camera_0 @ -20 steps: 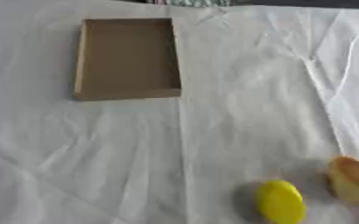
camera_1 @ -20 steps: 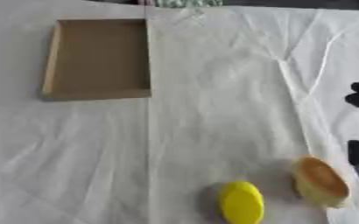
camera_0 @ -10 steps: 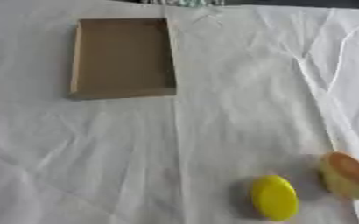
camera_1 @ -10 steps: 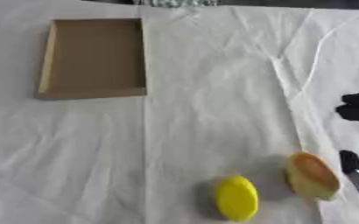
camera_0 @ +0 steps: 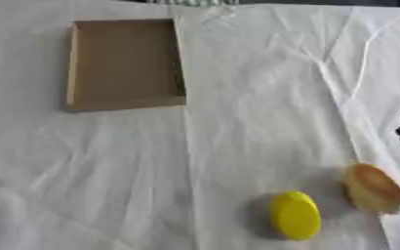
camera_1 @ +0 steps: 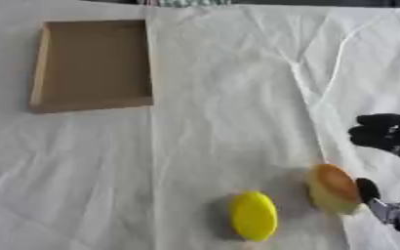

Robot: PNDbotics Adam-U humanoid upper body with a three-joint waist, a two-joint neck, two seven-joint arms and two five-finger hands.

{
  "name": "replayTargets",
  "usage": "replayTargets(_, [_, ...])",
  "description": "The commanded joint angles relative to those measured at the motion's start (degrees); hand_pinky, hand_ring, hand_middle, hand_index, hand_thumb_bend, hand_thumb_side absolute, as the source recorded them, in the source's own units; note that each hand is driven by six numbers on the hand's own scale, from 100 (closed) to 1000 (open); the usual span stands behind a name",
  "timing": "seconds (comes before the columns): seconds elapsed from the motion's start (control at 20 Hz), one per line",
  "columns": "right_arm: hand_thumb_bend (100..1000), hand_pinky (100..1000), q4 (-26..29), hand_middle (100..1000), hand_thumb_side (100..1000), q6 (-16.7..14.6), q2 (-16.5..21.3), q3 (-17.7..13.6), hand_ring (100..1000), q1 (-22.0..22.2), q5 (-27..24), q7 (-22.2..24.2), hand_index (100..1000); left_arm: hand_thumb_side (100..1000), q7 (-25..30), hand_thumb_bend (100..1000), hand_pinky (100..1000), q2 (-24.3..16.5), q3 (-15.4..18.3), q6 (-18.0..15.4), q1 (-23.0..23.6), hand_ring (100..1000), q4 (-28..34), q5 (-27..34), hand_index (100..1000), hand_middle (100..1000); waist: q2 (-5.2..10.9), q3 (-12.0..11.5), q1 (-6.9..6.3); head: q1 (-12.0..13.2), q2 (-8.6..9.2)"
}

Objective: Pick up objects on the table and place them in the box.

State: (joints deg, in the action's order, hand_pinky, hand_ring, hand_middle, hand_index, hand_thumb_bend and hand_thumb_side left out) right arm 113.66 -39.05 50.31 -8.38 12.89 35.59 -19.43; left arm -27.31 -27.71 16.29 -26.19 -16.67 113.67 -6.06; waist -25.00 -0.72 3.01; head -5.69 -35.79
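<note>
A shallow brown cardboard box (camera_1: 92, 63) lies empty at the far left of the white cloth. Near the front sit a yellow oval object (camera_1: 253, 215) and, to its right, a tan and orange rounded object (camera_1: 332, 187). My right hand (camera_1: 386, 135) comes in from the right edge, black, with its fingers spread above the rounded object. Its thumb (camera_1: 367, 188) is right beside that object's right side, and I cannot tell whether it touches. Nothing is held. My left hand is out of sight.
A creased white cloth (camera_0: 237, 97) covers the whole table. A green patterned strip (camera_0: 195, 2) shows at the far edge.
The camera has shifted a little. My right hand has come further in from the right, and its fingers have dropped closer to the rounded object. The objects lie where they were.
</note>
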Motion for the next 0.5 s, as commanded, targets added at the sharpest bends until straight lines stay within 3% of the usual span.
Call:
replayTargets(0.05, [100, 863, 0.93, 798, 490, 0.22, 1.97, -0.11, 890, 0.38, 1.55, 0.73, 880, 537, 0.12, 235, 849, -1.19, 0.42, 0.06, -0.11, 787, 0.93, -0.04, 855, 763, 1.22, 0.23, -0.2, -0.24, -0.15])
replayTargets(0.5, [100, 875, 0.93, 821, 542, 1.14, 2.09, 1.17, 924, 0.75, 3.98, 3.5, 905, 544, 0.54, 225, 850, -0.87, 0.17, 0.23, 0.13, 787, 0.93, 0.05, 855, 763, 1.09, 0.41, -0.45, -0.07, 0.09])
